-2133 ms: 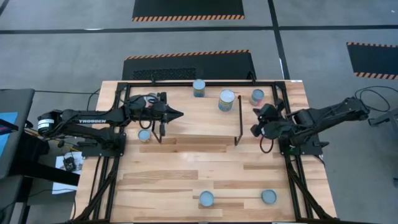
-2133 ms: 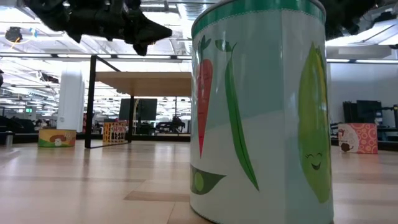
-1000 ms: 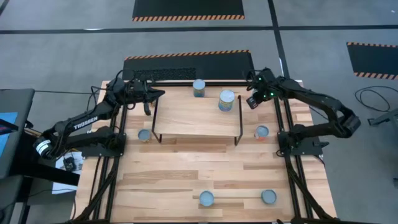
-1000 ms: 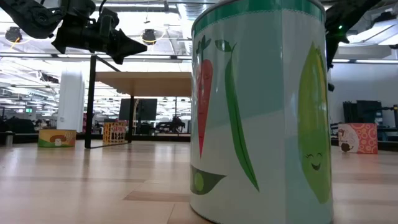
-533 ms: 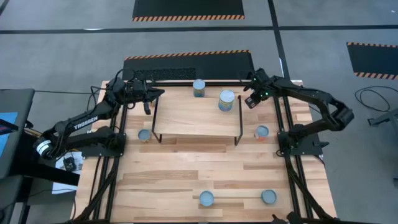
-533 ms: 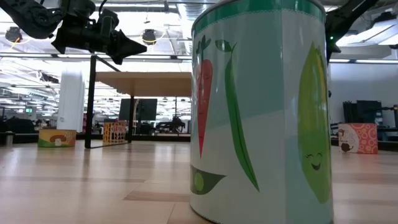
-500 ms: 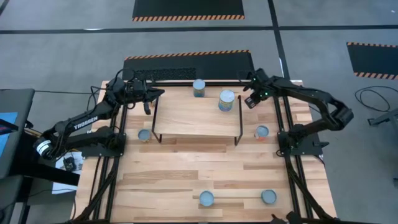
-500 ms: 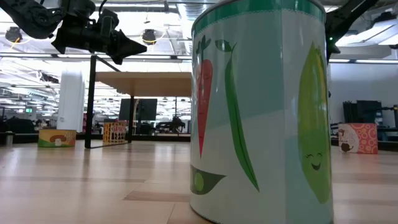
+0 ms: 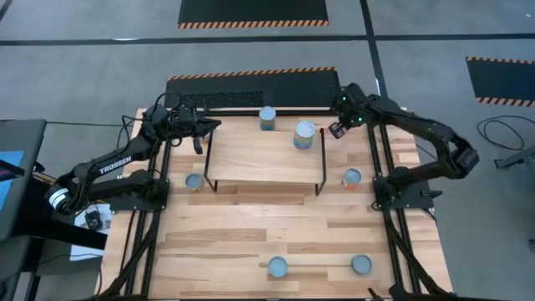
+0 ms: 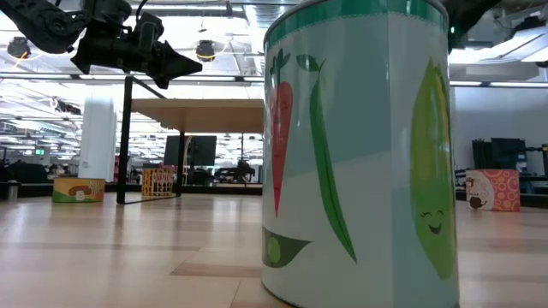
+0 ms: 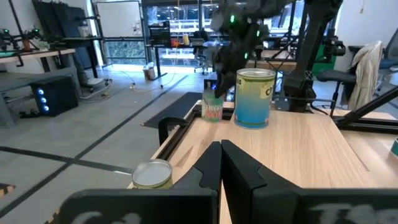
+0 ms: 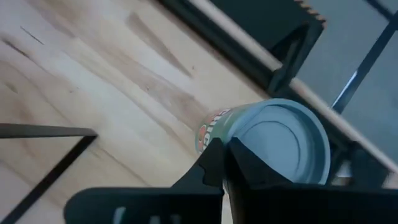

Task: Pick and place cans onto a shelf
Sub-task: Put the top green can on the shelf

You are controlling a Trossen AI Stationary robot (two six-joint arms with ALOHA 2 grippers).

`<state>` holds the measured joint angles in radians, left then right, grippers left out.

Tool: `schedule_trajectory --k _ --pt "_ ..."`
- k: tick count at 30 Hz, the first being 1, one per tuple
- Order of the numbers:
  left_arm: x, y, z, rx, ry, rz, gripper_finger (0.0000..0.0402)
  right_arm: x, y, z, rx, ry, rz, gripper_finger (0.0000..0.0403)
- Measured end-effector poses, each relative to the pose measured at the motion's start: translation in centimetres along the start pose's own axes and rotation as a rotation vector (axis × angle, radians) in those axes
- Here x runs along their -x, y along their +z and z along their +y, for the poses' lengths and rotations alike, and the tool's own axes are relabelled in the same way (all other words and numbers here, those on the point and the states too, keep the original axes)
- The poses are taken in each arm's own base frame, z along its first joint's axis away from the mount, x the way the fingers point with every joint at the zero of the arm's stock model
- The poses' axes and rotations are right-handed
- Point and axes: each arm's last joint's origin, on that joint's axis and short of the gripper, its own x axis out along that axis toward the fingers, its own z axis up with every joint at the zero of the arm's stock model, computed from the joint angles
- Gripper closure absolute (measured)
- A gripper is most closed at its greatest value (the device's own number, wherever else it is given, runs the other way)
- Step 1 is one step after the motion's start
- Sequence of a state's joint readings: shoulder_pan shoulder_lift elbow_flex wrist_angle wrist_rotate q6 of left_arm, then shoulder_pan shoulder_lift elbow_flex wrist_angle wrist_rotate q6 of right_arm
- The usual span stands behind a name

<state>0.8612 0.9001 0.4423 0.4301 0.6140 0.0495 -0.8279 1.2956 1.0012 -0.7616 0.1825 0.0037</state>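
"trossen" lettering on the left arm point(image 9: 109, 167)

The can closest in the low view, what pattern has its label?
Cartoon carrot, pea pod and corn on the can; low view.

Left arm comes in from the desk's left edge and stretches toward the far left corner, with its left tool point(image 9: 216, 124) held up off the desk, pointing along the far edge toward the middle. Its fingers point(image 11: 214, 163) are pressed together with nothing between them. Right arm rises from its base at the right edge, bends back over the far right corner, and the right tool point(image 9: 334, 130) angles downward there, fingers point(image 12: 219, 168) closed too.
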Motion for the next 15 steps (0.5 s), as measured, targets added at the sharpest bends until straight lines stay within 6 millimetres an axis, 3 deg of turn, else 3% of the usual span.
schedule_trajectory --k 9,15 --pt "0.0 0.0 0.0 -0.006 0.000 0.001 0.0401 10.8 4.9 1.2 0.005 -0.037 -0.270 0.0395" --pt "0.0 0.0 0.0 -0.008 0.000 0.000 0.0402 17.0 7.6 2.7 0.054 0.086 -0.568 0.0393"
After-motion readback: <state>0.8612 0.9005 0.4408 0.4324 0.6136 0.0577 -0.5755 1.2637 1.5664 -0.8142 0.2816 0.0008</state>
